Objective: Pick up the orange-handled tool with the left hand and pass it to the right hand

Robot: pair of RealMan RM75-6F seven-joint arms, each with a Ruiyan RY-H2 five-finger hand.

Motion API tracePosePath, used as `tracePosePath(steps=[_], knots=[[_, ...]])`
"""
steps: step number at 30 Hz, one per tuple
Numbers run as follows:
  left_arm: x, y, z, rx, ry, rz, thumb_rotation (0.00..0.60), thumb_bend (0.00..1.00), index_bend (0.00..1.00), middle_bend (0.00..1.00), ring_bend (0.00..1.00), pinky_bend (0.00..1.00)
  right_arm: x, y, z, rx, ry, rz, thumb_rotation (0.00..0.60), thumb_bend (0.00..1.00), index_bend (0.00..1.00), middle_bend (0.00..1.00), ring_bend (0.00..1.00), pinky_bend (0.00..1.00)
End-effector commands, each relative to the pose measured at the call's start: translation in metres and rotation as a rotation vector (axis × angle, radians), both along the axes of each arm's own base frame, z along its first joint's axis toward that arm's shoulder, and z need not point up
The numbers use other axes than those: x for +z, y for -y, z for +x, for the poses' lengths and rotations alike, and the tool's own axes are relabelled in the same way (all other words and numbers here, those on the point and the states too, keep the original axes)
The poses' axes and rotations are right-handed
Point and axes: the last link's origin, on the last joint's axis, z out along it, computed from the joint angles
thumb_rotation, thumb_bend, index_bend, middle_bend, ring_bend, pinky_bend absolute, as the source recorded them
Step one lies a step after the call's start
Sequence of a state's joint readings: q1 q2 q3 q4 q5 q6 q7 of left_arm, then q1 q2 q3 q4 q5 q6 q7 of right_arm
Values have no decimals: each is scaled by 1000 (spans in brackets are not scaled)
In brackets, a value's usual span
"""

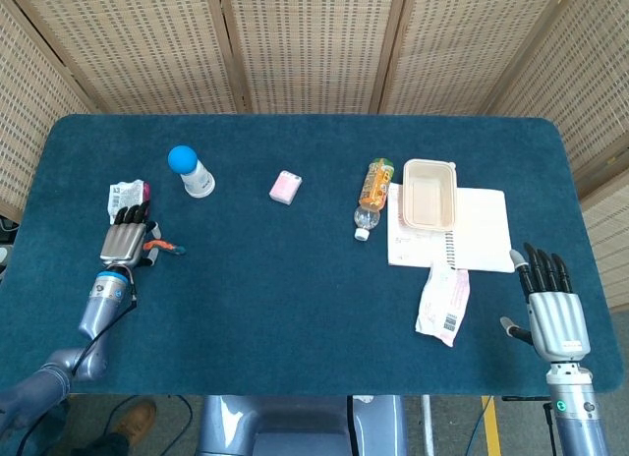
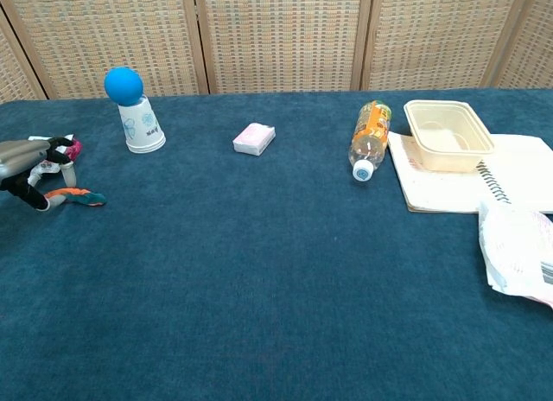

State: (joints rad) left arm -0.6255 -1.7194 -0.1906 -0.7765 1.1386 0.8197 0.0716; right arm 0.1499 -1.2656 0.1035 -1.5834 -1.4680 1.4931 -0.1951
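The orange-handled tool [image 1: 167,247] [image 2: 79,196] lies flat on the blue table at the left, orange at its left end and teal at its right. My left hand [image 1: 126,239] [image 2: 33,165] is down at the table with thumb and finger spread on either side of the tool's left end and holds nothing. Whether a fingertip touches the tool cannot be told. My right hand [image 1: 553,304] hangs open at the table's right front edge, fingers straight and apart, far from the tool; the chest view does not show it.
A white pouch [image 1: 126,194] lies just behind the left hand. A paper cup with a blue ball [image 1: 191,171] stands behind the tool. A pink packet [image 1: 285,187], a bottle [image 1: 372,194], a beige tray [image 1: 429,195] on a notebook [image 1: 480,230] and a white bag [image 1: 444,302] sit further right.
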Motion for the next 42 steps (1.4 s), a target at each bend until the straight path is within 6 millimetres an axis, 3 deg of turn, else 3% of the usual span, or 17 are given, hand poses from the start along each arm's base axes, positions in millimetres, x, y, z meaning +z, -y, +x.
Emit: tracePosePath(steps=[1, 9, 14, 28, 32, 37, 42], knots=[[-3, -1, 0, 6, -6, -4, 600, 419, 460, 0, 0, 0, 0, 0, 0, 1, 1, 0, 600, 0, 0, 0, 0, 0], [-6, -2, -1, 10, -23, -2, 600, 420, 467, 0, 0, 0, 0, 0, 0, 1, 6, 3, 600, 0, 0, 0, 0, 0], [-6, -1, -2, 17, -12, 4, 600, 489, 576, 0, 0, 0, 0, 0, 0, -1, 12, 6, 600, 0, 0, 0, 0, 0], [1, 2, 10, -8, 108, 35, 600, 546, 685, 0, 0, 0, 0, 0, 1, 2, 16, 11, 600, 0, 0, 0, 0, 0], [9, 6, 33, -49, 300, 46, 600, 547, 698, 0, 0, 0, -2, 0, 2, 11, 33, 24, 600, 0, 0, 0, 0, 0], [16, 18, 75, -132, 624, -10, 600, 548, 700, 0, 0, 0, -3, 4, 9, 40, 87, 62, 600, 0, 12, 0, 0, 0], [8, 30, 120, -208, 837, -100, 600, 548, 700, 0, 0, 0, 3, 15, 31, 122, 124, 88, 600, 0, 79, 0, 0, 0]])
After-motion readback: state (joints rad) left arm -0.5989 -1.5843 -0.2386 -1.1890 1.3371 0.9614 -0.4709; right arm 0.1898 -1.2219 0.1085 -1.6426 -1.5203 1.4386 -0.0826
